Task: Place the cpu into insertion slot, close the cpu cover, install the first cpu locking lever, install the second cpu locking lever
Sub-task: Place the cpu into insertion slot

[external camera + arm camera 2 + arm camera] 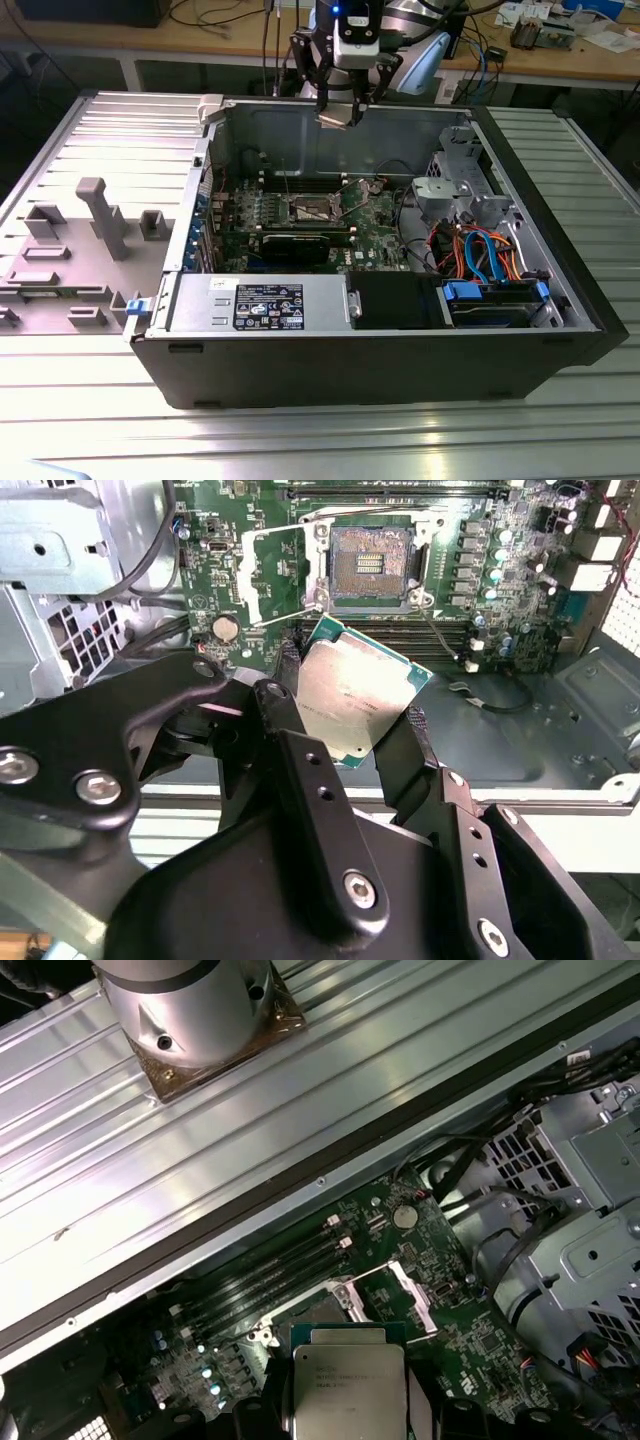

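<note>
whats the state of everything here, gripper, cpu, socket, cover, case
gripper: shut on the cpu
cpu: held in the air, not seated
insertion slot: empty, contacts exposed
cpu cover: swung open
computer case: open on top, inside exposed

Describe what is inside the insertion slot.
Bare contact pins fill the slot; no chip sits there. In the first wrist view the held cpu covers part of it.
</note>
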Available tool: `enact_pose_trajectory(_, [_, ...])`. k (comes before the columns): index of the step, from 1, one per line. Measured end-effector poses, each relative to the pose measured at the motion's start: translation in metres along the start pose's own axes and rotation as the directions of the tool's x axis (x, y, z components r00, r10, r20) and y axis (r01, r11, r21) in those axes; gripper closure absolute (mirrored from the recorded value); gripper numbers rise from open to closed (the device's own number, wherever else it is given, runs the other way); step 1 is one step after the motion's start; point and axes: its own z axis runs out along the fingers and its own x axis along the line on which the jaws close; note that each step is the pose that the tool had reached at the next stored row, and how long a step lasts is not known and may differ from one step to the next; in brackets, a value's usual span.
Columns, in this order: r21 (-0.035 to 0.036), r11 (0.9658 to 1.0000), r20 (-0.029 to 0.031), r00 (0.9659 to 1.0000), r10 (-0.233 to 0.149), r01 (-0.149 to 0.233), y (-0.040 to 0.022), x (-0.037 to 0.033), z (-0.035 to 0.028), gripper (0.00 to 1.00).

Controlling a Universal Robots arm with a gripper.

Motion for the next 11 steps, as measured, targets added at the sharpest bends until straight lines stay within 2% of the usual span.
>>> enact_pose_trajectory(4, [-0.0007, 0.9994, 0.0028, 0.9994, 0.033, -0.033, 0.0, 0.0, 0.0002, 0.45])
enact_pose_trajectory(11, [-0.0008, 0.9993, 0.0031, 0.9993, 0.037, -0.037, -0.0025, 0.0039, 0.0002, 0.45])
